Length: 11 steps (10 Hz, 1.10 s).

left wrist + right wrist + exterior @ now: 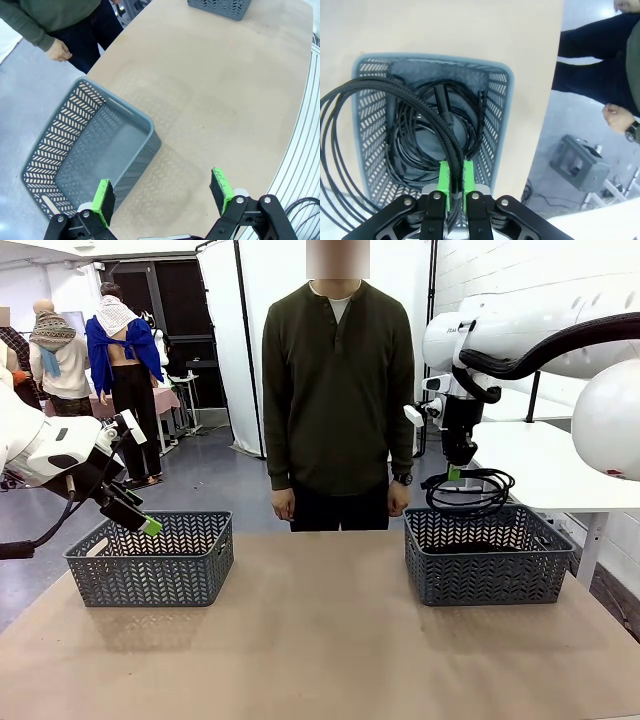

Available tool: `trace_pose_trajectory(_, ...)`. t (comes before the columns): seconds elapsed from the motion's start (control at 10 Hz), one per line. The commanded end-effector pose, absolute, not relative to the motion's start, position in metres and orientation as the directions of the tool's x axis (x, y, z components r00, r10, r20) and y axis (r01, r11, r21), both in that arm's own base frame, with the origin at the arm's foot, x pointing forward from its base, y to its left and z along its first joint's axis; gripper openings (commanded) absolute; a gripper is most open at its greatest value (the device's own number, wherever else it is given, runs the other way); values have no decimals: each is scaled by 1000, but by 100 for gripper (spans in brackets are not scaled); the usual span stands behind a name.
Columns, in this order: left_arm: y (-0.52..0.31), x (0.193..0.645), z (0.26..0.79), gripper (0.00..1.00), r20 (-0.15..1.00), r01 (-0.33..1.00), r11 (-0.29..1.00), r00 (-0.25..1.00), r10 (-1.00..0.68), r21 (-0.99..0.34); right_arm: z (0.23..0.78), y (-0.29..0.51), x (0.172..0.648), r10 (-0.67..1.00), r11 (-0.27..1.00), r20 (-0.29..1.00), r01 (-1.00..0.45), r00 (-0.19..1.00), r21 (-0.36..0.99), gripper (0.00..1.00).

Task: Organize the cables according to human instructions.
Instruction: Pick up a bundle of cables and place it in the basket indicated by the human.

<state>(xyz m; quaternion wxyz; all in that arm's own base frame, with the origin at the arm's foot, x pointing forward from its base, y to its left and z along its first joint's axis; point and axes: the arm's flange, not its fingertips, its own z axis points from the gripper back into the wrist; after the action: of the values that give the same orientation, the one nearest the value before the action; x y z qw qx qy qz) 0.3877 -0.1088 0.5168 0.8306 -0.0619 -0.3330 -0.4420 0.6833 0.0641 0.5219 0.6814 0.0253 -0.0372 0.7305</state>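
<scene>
Right gripper [455, 187] pinched on a coiled black cable [375, 125] hanging above right basket [489, 555], coil drooping toward 9 o'clock: light, limp, best gripped across bundled strands; left gripper [162, 197] spread, empty, over left basket [75, 150].

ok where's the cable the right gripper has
In the front view the coiled cable hangs from the right gripper just above the right basket, on the table's right side beside the person; more cables lie inside that basket.
</scene>
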Motion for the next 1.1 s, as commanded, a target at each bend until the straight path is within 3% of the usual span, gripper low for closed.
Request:
trace_pose_trajectory(0.0, -106, 389, 515, 100, 614, 782, 595, 380, -692, 185, 507, 55, 665, 989, -76, 123, -997, -79, -32, 0)
trace_pose_trajectory(1.0, -106, 389, 515, 100, 614, 782, 595, 380, -692, 185, 459, 26, 670, 988, -91, 126, -995, -94, -26, 0)
